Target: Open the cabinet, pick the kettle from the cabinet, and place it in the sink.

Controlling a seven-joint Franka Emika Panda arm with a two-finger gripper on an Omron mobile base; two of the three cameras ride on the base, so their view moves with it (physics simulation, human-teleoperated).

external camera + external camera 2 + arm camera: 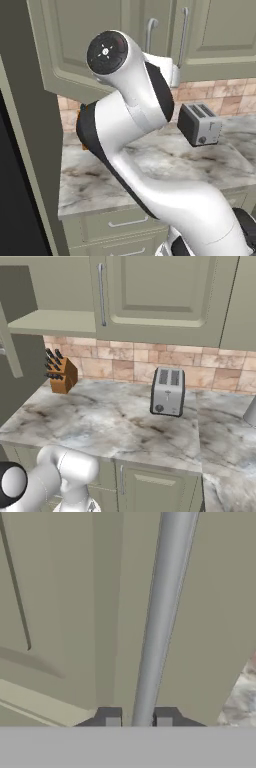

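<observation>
In the hand view a long silver bar handle of the pale grey-green cabinet runs straight between my gripper. Its fingertips sit close on either side of the bar, with a thin gap on the left; whether they still press it I cannot tell. From the right base, the cabinet's left bay stands open, with its shelf seen from above and the swung door's edge at the far left. The kettle and the sink are out of view. My hand is mostly hidden behind the arm.
A boxy silver toaster stands on the marble counter against the tiled wall. A wooden knife block sits at the back left. A grey shape is cut off by the right edge. Drawers run below the counter. Another cabinet door is closed.
</observation>
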